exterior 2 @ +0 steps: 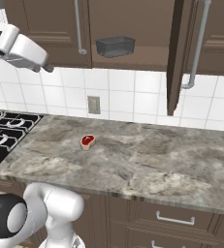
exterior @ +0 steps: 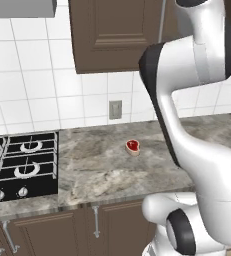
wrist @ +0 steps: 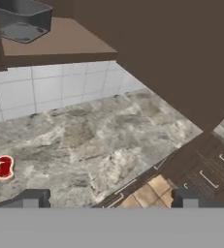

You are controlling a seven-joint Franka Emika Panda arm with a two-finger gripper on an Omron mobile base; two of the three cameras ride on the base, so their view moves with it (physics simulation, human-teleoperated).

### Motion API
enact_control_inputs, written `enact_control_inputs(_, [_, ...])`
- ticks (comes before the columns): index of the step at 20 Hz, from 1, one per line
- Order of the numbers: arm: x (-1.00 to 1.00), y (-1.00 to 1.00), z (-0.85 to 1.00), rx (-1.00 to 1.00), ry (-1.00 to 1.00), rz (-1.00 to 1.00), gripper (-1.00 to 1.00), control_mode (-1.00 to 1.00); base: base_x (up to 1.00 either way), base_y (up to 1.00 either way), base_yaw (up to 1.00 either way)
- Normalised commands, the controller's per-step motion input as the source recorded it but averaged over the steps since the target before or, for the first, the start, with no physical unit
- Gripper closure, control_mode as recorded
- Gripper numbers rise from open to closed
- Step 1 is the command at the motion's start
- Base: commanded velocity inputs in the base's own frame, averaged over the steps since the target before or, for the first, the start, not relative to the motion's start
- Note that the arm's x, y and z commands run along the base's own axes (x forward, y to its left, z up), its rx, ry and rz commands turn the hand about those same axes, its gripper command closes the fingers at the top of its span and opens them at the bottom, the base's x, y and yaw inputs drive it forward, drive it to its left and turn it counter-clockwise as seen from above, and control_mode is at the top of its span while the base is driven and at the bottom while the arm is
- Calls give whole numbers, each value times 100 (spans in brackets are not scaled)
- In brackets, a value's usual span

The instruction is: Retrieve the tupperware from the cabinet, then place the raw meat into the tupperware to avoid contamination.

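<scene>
Claw [wrist: 108, 201] is open, jaws spread wide with nothing between them; it hangs above the counter [wrist: 99, 145], looking down and across at the wall; the tupperware [wrist: 21, 19] sits on the bottom shelf of the cabinet [wrist: 60, 43], door swung open, so from the claw it lies up and off to the left, well apart, near the top-left corner of the hand view; in the right base view the same tupperware [exterior 2: 115, 46] rests inside the cabinet [exterior 2: 133, 29] opening between the two long bar handles, with the open door [exterior 2: 176, 58] edge-on just to its right; the box looks oblong, long side roughly parallel to the shelf front, so I'd judge a grip across the near rim or the short span needs the hand to rise, swing left and level out toward the shelf; raw meat [wrist: 2, 167] is on the counter, low and left of the claw, nearer than the box but second in order; meat [exterior 2: 88, 141] lies well below the shelf, slightly left of the box; single arm, so no choice of side; the door edge beside the approach path is the likely snag.
</scene>
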Motion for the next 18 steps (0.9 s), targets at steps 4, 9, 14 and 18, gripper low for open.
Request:
enact_control_inputs(4, [1, 2, 0, 14, -18, 8, -100, -100, 0, 0, 0])
enact_control_inputs(9, [0, 9, 0, 0, -10, 14, -100, -100, 0, 0, 0])
enact_control_inputs(14, [0, 6, -5, -1, -21, 24, -100, -100, 0, 0, 0])
enact_control_inputs(18, [0, 4, -1, -2, -23, 24, -100, -100, 0, 0, 0])
